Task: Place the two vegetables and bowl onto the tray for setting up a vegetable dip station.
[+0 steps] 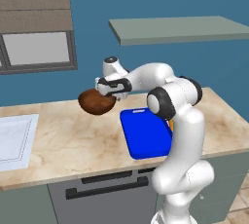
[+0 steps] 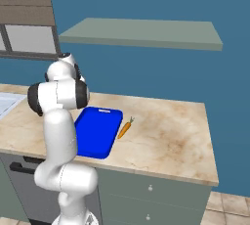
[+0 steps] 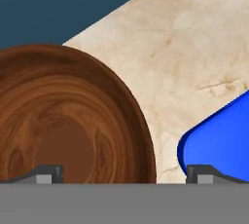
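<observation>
Bowl (image 1: 96, 102) of dark reddish-brown wood grain, round and deep, sits on the marble counter (image 1: 68, 142) at about ten o'clock from the bright blue tray (image 1: 146, 133), near it but apart. In the hand view its swirled inside faces the camera. Tray is flat, rectangular, with a raised rim and rounded corners. A slim orange carrot (image 2: 125, 129) lies on the counter just beside the tray's right long edge, at three o'clock from it. The gripper (image 3: 124, 174) hovers at the bowl's rim with jaws spread wide, one tip over the bowl, the other over the tray's corner, grasping nothing.
</observation>
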